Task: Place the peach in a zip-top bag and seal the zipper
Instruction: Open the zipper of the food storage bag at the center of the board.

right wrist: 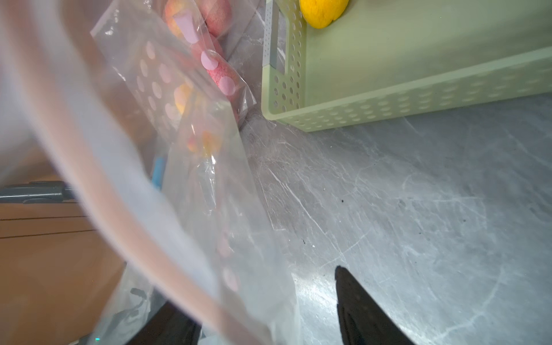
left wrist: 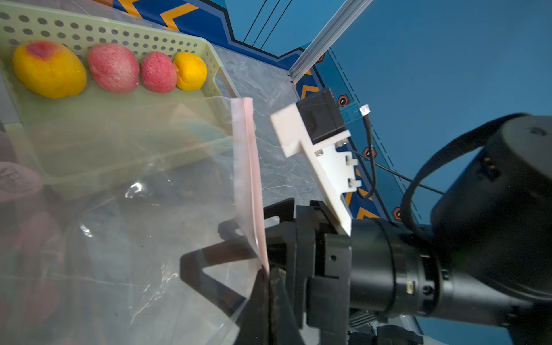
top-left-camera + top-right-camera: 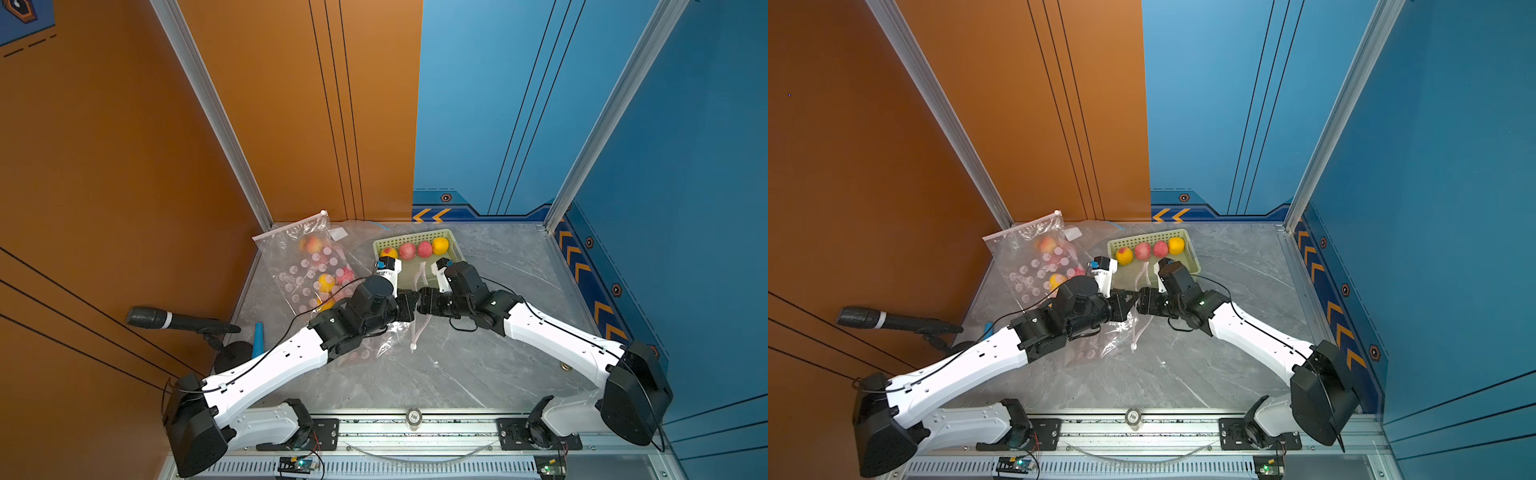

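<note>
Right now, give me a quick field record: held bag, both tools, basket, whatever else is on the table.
held bag: clear zip-top bag, no peach visible inside
left tool: shut on the bag's pink zip strip
right tool: open, zip strip crossing the gap between its jaws
basket: green, perforated
peaches: four in a row at the basket's far wall, yellow at the ends, pink between
other bag: polka-dot bag holding fruit, beside the basket on the left arm's side
</note>
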Available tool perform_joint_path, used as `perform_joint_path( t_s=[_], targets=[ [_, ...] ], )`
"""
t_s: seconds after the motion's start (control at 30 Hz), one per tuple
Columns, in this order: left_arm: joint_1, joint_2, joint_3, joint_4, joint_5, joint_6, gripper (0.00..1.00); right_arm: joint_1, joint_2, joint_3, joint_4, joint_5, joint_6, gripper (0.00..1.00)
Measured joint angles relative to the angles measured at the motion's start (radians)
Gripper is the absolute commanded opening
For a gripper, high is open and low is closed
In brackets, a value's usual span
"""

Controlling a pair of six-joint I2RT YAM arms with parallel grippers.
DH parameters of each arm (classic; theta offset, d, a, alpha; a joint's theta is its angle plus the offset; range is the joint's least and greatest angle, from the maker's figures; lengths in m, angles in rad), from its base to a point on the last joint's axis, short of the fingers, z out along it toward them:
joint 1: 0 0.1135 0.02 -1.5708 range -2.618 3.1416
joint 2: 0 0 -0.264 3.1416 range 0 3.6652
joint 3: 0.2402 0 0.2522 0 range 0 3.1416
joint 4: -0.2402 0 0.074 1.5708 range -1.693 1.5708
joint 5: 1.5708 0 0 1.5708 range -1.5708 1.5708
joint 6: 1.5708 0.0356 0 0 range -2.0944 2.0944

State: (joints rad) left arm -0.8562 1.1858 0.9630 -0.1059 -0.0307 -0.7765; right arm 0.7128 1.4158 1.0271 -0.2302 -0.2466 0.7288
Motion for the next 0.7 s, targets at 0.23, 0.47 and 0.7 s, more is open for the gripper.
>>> perform_joint_path(
  t_s=[0.23, 0.47, 0.7],
  targets=[
    [0.042, 0.003, -0.006, 0.006, 0.040, -0.043, 0.00, -0.026, 0.064, 0.000, 0.076, -0.029, -0.024, 0.73],
    [0.081, -0.082, -0.073, 0.012, 0.026, -0.063, 0.00, -0.043, 0.197, 0.037, -0.007, 0.044, -0.058, 0.68],
    [0.145, -0.153, -0.115, -0.012, -0.049, -0.066, 0.00, -0.043, 0.269, 0.099, -0.106, 0.075, -0.112, 0.68]
  ],
)
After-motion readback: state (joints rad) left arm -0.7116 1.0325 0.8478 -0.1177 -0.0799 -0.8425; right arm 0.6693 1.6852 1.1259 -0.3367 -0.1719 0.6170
